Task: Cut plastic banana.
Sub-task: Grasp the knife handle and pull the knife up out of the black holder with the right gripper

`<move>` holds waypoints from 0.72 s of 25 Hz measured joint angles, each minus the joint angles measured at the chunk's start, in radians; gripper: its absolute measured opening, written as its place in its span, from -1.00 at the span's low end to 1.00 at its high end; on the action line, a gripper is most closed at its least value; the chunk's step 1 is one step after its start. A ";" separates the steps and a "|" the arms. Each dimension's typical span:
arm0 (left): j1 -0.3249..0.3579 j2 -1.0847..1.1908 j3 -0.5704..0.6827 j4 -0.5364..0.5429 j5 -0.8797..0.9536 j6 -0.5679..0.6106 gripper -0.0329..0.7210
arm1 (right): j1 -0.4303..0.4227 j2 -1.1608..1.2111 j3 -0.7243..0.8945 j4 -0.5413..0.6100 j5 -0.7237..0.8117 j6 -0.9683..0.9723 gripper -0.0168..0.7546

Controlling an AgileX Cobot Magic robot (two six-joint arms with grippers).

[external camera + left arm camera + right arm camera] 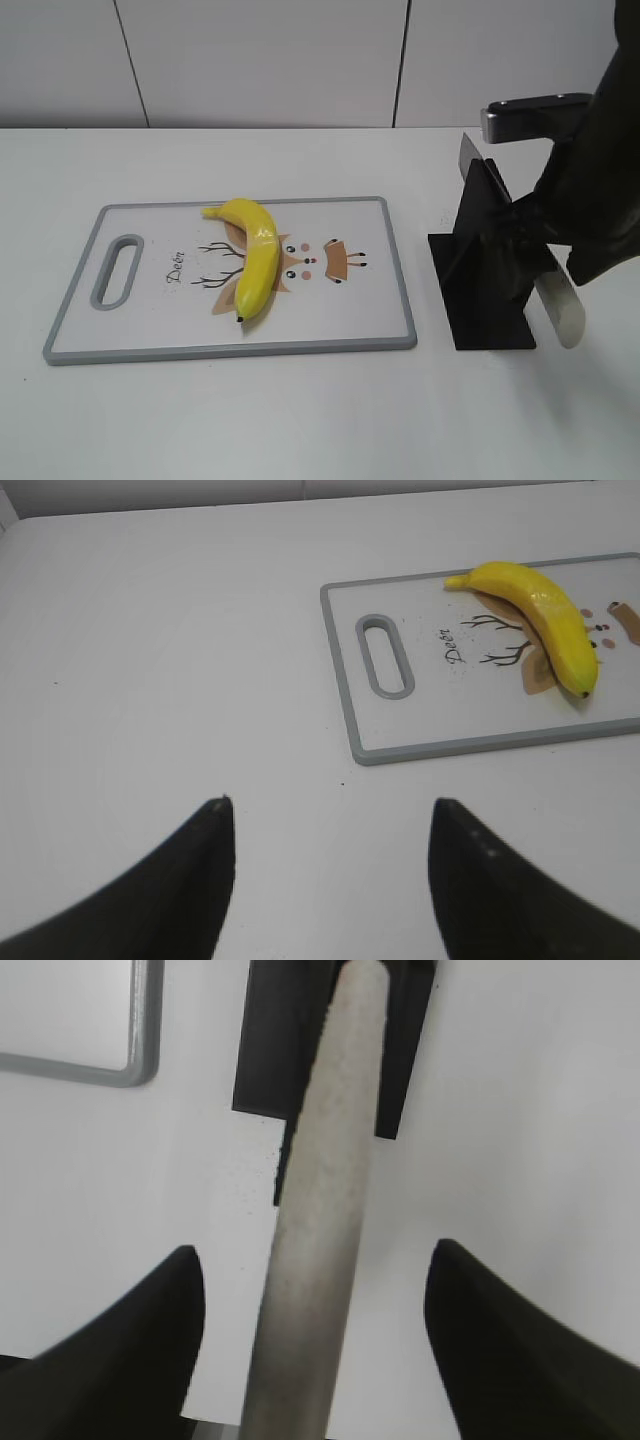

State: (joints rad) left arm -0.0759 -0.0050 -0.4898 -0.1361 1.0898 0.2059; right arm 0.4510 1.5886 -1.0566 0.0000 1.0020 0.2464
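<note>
Looking at our banana (252, 262), it's on the cutting board (390, 300), well away from both grippers: left (330, 820) wide open and empty, right (315, 1270) spread around the knife handle (320, 1210), not clamped.

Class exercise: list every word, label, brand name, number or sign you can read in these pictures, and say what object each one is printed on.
"Deer": in dark script on the cutting board, beside the antlers of its cartoon deer picture, next to the plastic banana; it also shows in the left wrist view.
No other words, numbers, brands or signs can be read: none on the banana, the black knife stand, the knife handle or the table.
</note>
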 joint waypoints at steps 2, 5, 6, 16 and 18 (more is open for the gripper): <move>0.000 0.000 0.000 0.000 0.000 0.000 0.60 | 0.000 0.022 0.000 0.000 -0.003 0.000 0.38; 0.000 0.000 0.000 0.000 0.000 0.000 0.59 | 0.000 0.035 0.000 0.023 -0.006 0.000 0.21; 0.000 0.000 0.000 0.000 0.000 0.000 0.59 | 0.000 0.035 0.000 0.034 -0.006 0.000 0.12; 0.000 0.000 0.000 0.001 0.000 0.000 0.54 | -0.005 0.035 0.000 0.052 0.006 0.038 -0.49; 0.000 0.000 0.000 0.001 0.000 0.000 0.54 | -0.005 0.034 0.000 0.053 0.008 0.049 -0.49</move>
State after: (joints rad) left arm -0.0759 -0.0050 -0.4898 -0.1351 1.0898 0.2059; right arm 0.4461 1.6226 -1.0566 0.0528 1.0102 0.2955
